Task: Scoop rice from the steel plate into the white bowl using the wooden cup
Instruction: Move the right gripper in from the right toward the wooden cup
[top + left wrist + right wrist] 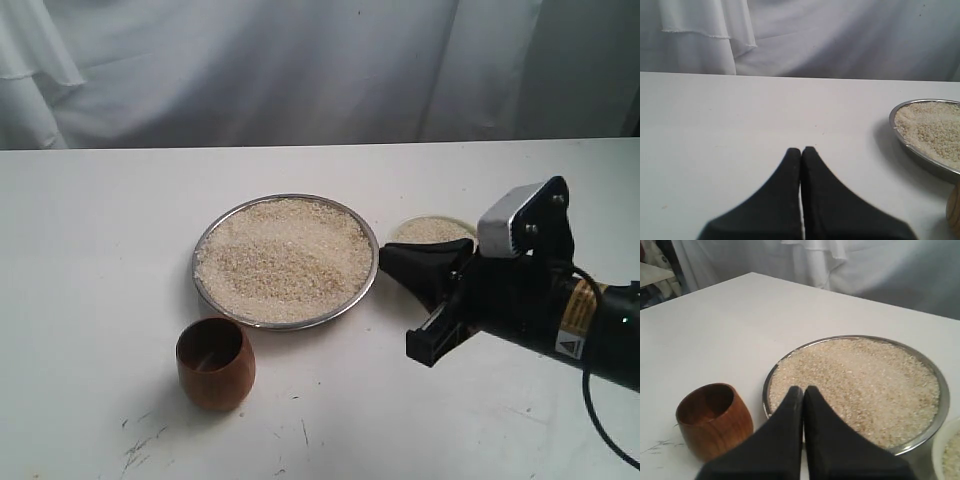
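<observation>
The steel plate (290, 325) sits mid-table, heaped with rice (285, 258). In front of it to the left the wooden cup (215, 365) stands upright and free. The white bowl (432, 218) is right of the plate, holds some rice, and is partly hidden by my right gripper (385, 262). That gripper is shut on nothing and hovers by the plate's right rim. In the right wrist view its tips (803, 389) point over the rice (860, 382), with the cup (715, 420) to one side. My left gripper (801, 150) is shut and empty over bare table, apart from the plate (922, 157).
A white cloth backdrop (300, 70) hangs behind the table's far edge. Dark scuff marks (140, 445) show on the tabletop near the front left. The right arm's black body (560, 320) fills the front right corner.
</observation>
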`<state>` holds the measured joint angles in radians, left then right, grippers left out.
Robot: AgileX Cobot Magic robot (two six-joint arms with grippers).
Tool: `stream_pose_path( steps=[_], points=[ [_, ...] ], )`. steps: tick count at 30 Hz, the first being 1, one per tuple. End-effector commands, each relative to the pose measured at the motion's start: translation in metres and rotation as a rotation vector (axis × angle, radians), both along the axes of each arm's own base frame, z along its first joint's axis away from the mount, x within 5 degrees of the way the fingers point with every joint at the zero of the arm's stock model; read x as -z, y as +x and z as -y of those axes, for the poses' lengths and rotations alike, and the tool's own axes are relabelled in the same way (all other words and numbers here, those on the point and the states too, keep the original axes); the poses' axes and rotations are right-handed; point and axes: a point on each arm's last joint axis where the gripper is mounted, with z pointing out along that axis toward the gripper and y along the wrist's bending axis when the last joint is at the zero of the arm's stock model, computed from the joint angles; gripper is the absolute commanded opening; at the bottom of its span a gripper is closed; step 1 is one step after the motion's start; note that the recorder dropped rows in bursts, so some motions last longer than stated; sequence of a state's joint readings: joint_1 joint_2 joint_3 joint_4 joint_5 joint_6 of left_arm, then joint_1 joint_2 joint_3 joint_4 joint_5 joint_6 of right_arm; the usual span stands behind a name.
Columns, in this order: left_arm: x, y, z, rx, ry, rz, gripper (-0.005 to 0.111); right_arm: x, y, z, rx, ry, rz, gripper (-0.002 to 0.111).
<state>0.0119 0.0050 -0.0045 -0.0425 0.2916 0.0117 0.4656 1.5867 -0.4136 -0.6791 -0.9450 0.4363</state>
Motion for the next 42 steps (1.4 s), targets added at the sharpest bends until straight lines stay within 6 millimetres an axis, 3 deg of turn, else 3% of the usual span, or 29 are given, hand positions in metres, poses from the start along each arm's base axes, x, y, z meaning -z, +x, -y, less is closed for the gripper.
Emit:
stream_pose_path(
  steps=[1,14,17,21,24,42],
  points=[
    [0.001,0.000,0.000,0.001,-0.004,0.007,0.000,0.012,-0.003,-0.009,-0.053,0.012,-0.030,0.000],
    [0.001,0.000,0.000,0.001,-0.004,0.007,0.000,0.013,-0.003,-0.012,-0.046,0.113,-0.141,0.004],
    [0.001,0.000,0.000,0.001,-0.004,0.007,0.000,0.010,-0.003,-0.012,-0.054,0.134,-0.130,0.025],
    [0.001,0.000,0.000,0.001,-0.004,0.007,0.000,0.010,-0.003,-0.012,-0.048,0.137,-0.131,0.069],
    [0.001,0.000,0.000,0.001,-0.004,0.007,0.000,0.009,-0.003,-0.013,-0.045,0.158,-0.130,0.088],
    [0.001,0.000,0.000,0.001,-0.004,0.007,0.000,0.004,-0.001,-0.013,-0.049,0.158,-0.017,0.090]
  ],
)
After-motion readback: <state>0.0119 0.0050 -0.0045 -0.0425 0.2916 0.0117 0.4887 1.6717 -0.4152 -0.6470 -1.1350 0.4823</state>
